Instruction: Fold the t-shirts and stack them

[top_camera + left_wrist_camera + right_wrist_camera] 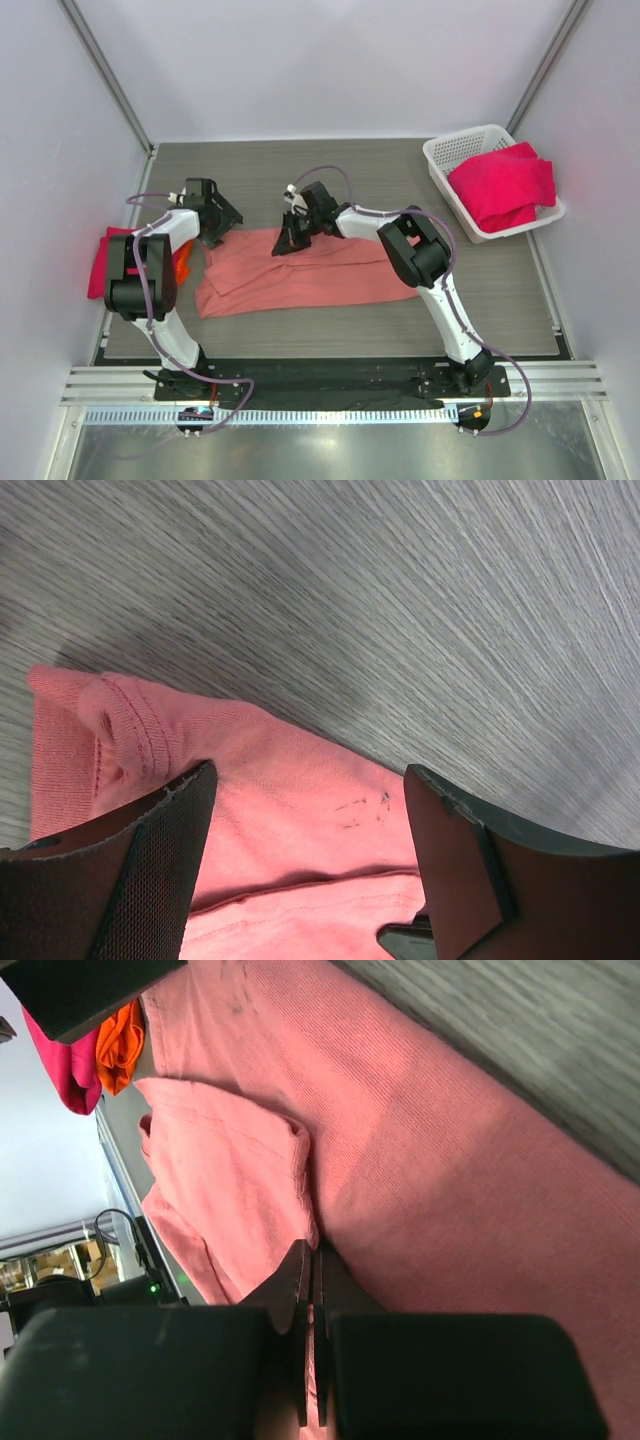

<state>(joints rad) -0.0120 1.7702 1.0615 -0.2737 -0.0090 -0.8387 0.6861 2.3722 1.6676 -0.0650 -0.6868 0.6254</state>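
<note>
A salmon-pink t-shirt (300,275) lies partly folded across the middle of the table. My right gripper (286,244) is at its far edge, and in the right wrist view it (318,1252) is shut on a pinched ridge of the pink cloth (450,1190). At the shirt's far left corner my left gripper (216,232) hovers open. Its fingers (150,860) straddle the pink cloth (290,780) near a hem without gripping it. A crimson-red t-shirt (505,185) fills the white mesh basket (440,160). Another red t-shirt (100,262) lies folded at the table's left edge.
The basket stands at the far right corner of the table. An orange item (182,262) sits beside the folded red shirt, under the left arm, and shows again as an orange item (120,1045) in the right wrist view. Bare grey table (400,600) lies beyond the shirt.
</note>
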